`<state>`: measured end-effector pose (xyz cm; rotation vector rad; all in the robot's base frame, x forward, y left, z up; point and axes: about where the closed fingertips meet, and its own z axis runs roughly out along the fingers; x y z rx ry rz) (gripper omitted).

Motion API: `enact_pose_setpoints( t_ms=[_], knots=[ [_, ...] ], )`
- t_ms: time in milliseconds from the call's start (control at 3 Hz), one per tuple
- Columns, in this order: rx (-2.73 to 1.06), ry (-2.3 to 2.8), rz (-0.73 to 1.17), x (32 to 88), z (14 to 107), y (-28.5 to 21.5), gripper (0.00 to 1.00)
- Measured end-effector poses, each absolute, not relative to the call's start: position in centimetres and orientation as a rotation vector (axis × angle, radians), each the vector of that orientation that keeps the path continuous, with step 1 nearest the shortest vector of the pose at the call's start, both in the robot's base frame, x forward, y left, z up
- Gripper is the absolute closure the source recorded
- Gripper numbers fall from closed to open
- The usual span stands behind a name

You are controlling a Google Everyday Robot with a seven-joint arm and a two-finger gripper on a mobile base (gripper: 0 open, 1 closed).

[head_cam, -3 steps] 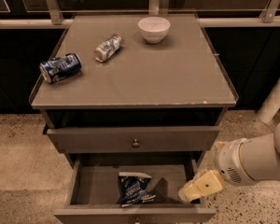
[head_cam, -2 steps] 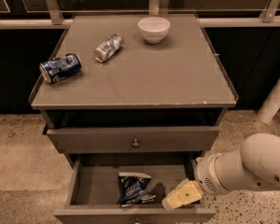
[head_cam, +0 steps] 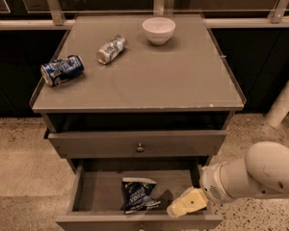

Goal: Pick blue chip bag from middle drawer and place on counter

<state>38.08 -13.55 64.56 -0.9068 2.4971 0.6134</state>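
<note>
End effector [head_cam: 177, 209] hangs beside crinkled blue chip bag [head_cam: 138, 195] in middle drawer [head_cam: 98, 192].

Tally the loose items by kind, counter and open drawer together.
Cans: 2, blue-and-white can, silvery can
Bowls: 1, white bowl
Chip bags: 1, blue chip bag, in middle drawer
Total: 4
The tool hangs over the drawer's right front, beside the bag.

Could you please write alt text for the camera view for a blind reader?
The gripper hovers over the open middle drawer, beside the blue chip bag lying inside. On the counter above: a blue can, a silvery can, a white bowl.
</note>
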Motion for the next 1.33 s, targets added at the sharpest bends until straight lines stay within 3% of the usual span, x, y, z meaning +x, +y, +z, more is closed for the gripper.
enact_pose_setpoints(
  t_ms=[1333],
  knots=[
    [-0.963,2.556,0.803,40.8,54.3,-8.8,0.00]
  ],
)
